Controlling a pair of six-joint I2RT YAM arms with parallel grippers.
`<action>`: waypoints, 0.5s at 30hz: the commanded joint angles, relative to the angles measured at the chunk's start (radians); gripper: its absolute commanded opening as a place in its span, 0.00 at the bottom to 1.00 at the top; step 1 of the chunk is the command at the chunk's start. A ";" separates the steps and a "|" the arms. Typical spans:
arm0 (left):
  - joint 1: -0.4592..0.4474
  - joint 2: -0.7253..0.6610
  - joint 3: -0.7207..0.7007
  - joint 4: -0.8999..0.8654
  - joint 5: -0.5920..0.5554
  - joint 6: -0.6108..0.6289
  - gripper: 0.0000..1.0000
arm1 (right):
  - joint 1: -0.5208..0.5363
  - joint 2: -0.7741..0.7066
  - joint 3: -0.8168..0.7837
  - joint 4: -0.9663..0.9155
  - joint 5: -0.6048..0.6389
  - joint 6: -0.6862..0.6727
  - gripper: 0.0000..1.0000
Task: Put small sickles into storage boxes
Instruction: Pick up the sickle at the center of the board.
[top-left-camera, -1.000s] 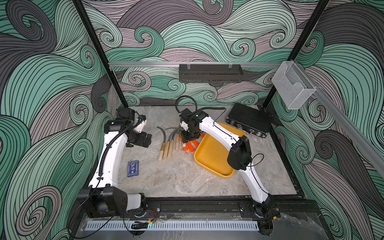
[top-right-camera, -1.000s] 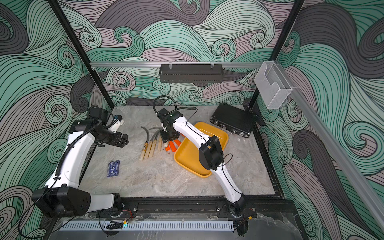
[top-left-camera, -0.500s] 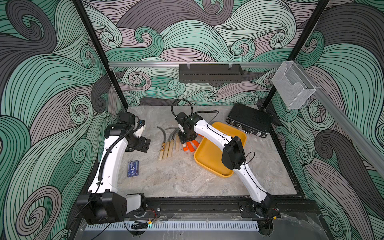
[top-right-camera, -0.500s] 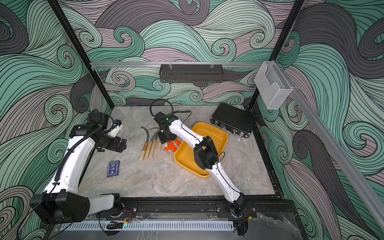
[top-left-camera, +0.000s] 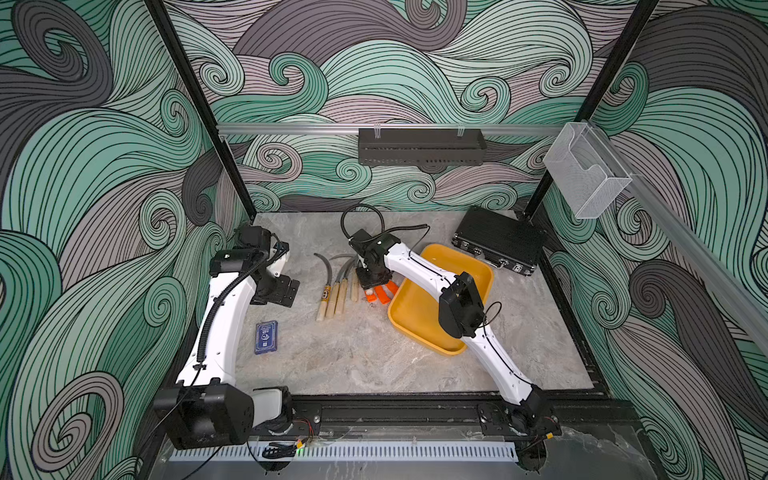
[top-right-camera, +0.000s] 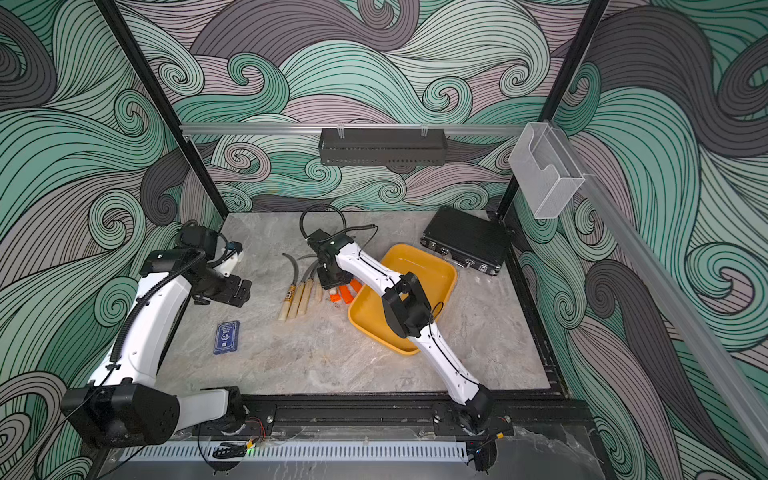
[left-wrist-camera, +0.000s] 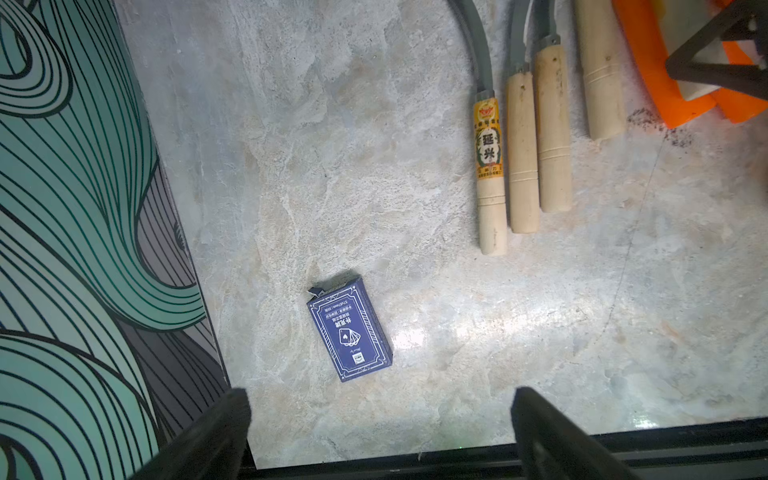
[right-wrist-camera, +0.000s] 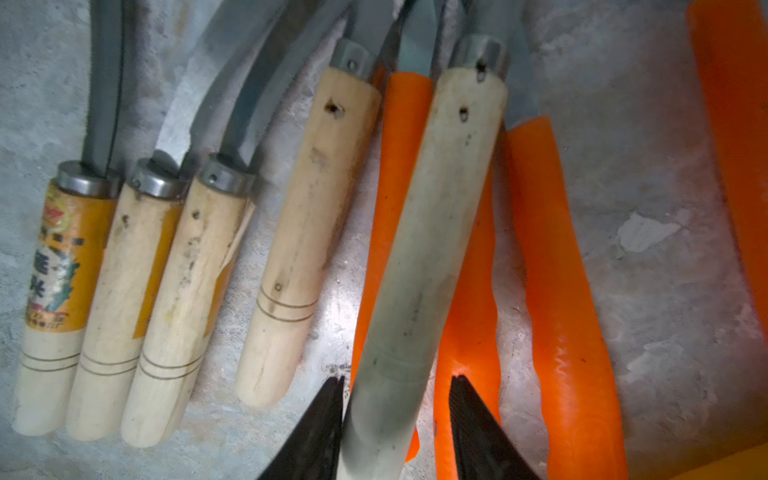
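My right fingers (right-wrist-camera: 320, 432) stand partly open astride the butt end of one pale-handled sickle (right-wrist-camera: 419, 249), one finger against it and a sliver of gap at the other. This sickle lies across the orange-handled sickles (right-wrist-camera: 557, 291), with four more wooden-handled sickles (right-wrist-camera: 174, 291) in a row alongside. My left fingers (left-wrist-camera: 552, 436) are spread wide and hold nothing, above the table (left-wrist-camera: 332, 166) near a blue card box (left-wrist-camera: 350, 328); the sickles lie on the table just beside the yellow tray (top-left-camera: 409, 320).
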 joint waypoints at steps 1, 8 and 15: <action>-0.005 -0.027 -0.008 -0.023 -0.013 0.008 0.99 | 0.006 0.009 0.035 -0.006 0.015 0.013 0.43; -0.004 -0.030 -0.010 -0.023 -0.008 0.009 0.99 | 0.006 0.018 0.026 -0.006 0.007 0.004 0.36; -0.004 -0.030 -0.020 -0.029 -0.005 0.012 0.98 | 0.004 0.028 0.031 -0.008 -0.014 0.002 0.36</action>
